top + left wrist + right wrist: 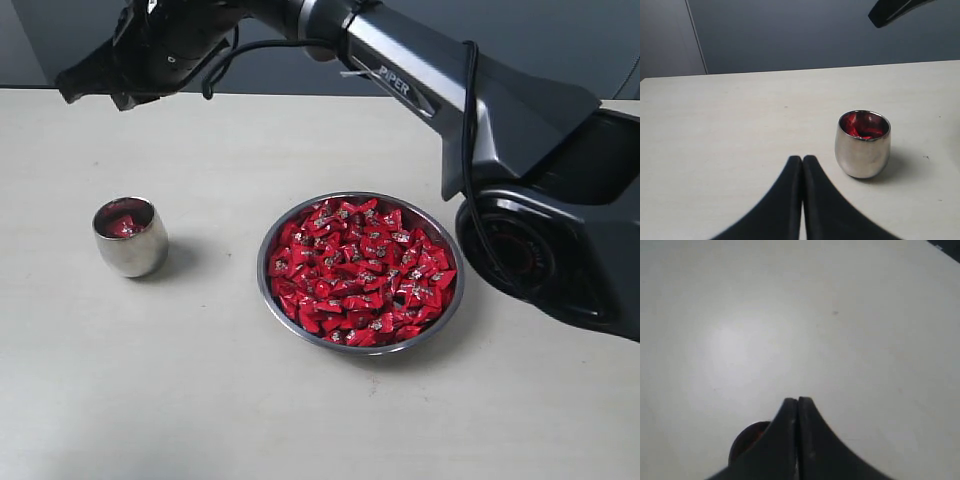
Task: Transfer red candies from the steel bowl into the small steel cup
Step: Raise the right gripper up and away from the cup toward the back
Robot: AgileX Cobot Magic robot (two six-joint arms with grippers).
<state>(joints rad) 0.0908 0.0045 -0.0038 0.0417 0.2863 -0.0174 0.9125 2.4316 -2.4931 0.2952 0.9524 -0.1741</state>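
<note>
Peeking behind right jaws (pressed together), small steel cup [745, 441], mostly hidden, left jaws also together.

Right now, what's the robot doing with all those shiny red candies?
It is moving red candies from the steel bowl into the small steel cup. The bowl is heaped full, and the cup has some red inside. The right hand hangs in the air near the cup, shut, with no candy showing between its fingers. The left hand is shut too, facing the cup but apart from it.
</note>
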